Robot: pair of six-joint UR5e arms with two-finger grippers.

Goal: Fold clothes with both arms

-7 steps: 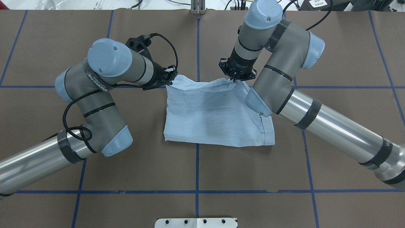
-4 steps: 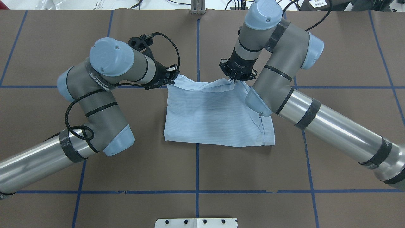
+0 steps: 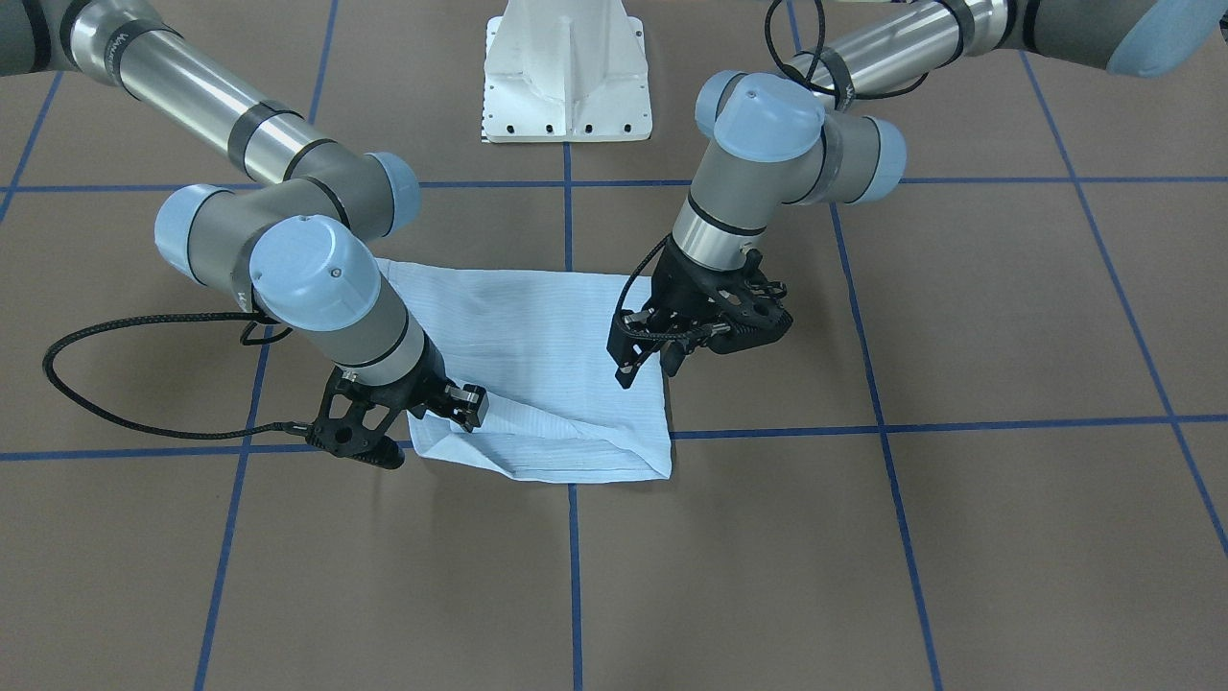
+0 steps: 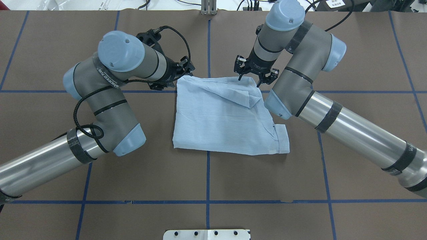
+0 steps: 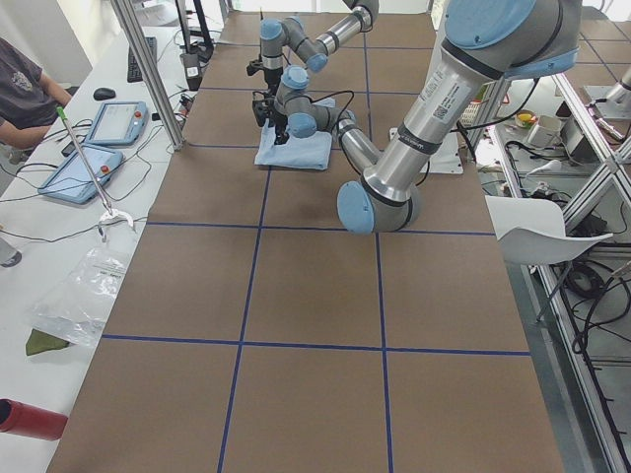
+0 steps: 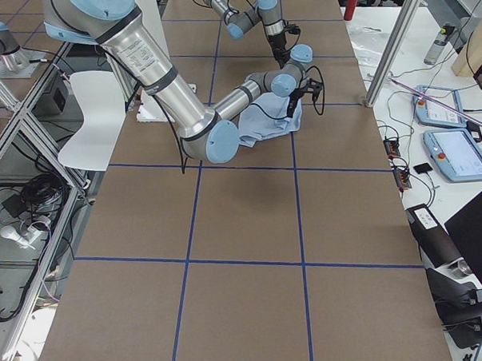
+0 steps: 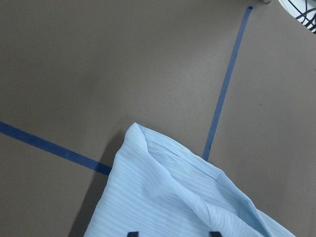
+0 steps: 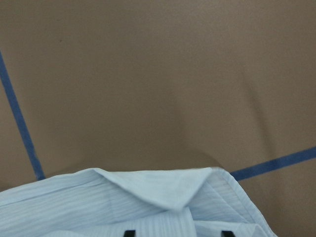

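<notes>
Item: one shirt [image 4: 220, 123], pale blue, thin woven cloth with fine stripes, folded to a rough four-sided packet, broader at its lower edge than at its upper. Location: middle of the overhead view, lying flat on the surface [image 4: 213, 180], straddling the vertical line of blue tape [image 4: 207, 173], its upper edge close to the horizontal tape line. Orientation: long axis runs left to right across the overhead frame. The lower edge is straight and the lower right corner sticks out as a narrow seamed strip [image 4: 282, 140]. Detail: a triangular flap [image 4: 242, 93] lies turned over at the upper right, its point aimed toward the lower right, and soft creases run from the upper left corner. No buttons, collar or label can be made out. Surface: matte brown sheet, gridded with blue tape. Left pincer [image 3: 649, 369]: black, at the packet's upper left corner in the overhead view, jaws apart. In its wrist view the two fingertips [image 7: 132, 233] stand separated at the bottom edge with a raised corner of cloth beyond them, nothing gripped. Right pincer [image 4: 249, 82]: black, over the upper right edge beside the flap, jaws spread wide and holding nothing. Its wrist view shows both fingertips [image 8: 129, 232] apart above the folded corner. Arms: silver-grey tubes, light blue caps, black braided cable.
</notes>
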